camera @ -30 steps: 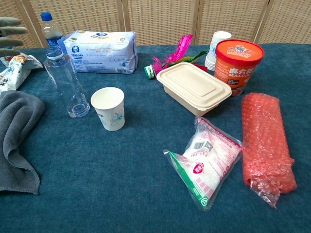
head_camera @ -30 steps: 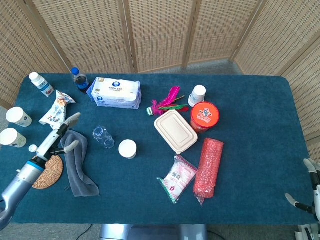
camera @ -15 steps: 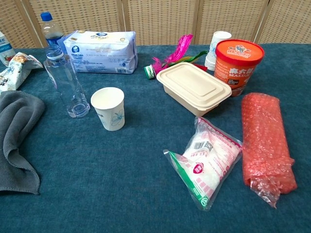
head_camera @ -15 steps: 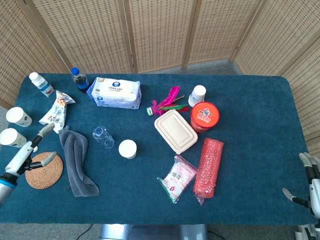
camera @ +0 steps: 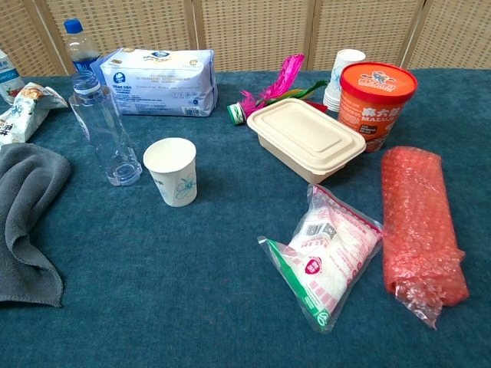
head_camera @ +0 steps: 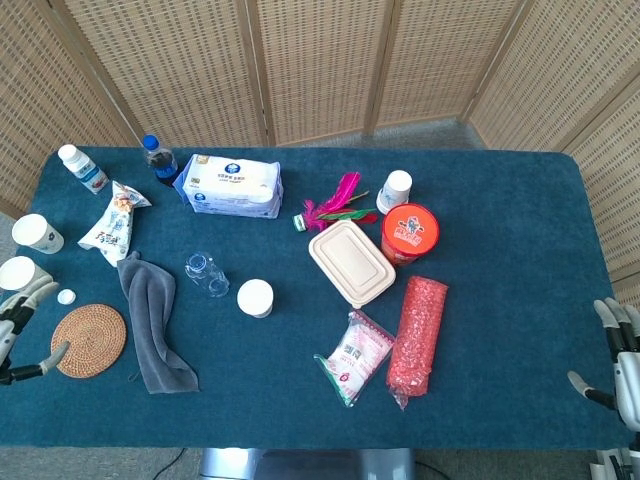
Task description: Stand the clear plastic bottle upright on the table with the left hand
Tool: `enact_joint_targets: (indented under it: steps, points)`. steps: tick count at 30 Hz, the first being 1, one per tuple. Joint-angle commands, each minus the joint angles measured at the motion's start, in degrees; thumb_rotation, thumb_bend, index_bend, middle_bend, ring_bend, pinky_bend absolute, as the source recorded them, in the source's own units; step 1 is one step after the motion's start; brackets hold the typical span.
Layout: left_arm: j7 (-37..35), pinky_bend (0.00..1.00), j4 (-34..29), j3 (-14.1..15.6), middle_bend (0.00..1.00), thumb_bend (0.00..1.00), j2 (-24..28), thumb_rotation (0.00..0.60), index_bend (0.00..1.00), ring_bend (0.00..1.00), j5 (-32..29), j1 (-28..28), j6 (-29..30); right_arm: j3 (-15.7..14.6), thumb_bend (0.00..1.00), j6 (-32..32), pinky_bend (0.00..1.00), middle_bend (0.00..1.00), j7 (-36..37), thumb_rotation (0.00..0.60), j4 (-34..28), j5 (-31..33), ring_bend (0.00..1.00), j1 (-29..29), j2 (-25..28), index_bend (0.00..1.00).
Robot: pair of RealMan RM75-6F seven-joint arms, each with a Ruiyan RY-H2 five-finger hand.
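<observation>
The clear plastic bottle [camera: 104, 138] stands upright on the table [head_camera: 500, 200]. The left hand [head_camera: 14, 335] is well apart from it at the table's left edge, its fingers spread and holding nothing.

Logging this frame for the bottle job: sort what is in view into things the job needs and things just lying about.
Job:
clear plastic bottle, standing upright
left hand, at the table edge, holding nothing

Lying about:
paper cup
grey towel
tissue pack
lunch box
orange noodle tub
red bubble wrap roll
woven coaster
</observation>
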Motion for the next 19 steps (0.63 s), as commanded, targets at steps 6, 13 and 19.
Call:
enact_joint_targets:
  steps: [6, 13, 19]
  points:
    - [17.45, 0.0, -5.74, 0.12, 0.0, 0.4, 1.36, 0.344, 0.0, 0.0, -1.52, 6.1, 5.94, -0.23, 0.03, -0.26, 0.0, 0.0, -2.09, 0.6, -0.06, -0.25, 0.0, 0.55, -0.27, 0.0]
    - [19.41, 0.0, -6.96, -0.55, 0.0, 0.41, 0.74, 0.342, 0.0, 0.0, -0.29, 7.55, 6.69, -0.49, 0.03, -0.52, 0.0, 0.0, -1.31, 0.6, 0.24, -0.2, 0.0, 0.7, -0.53, 0.0]
    - [20.26, 0.0, -7.29, -1.48, 0.0, 0.4, 0.39, 0.343, 0.0, 0.0, -0.85, 7.86, 5.76, -0.79, 0.03, -0.92, 0.0, 0.0, -0.37, 0.6, 1.06, 0.17, 0.0, 0.7, -0.93, 0.0]
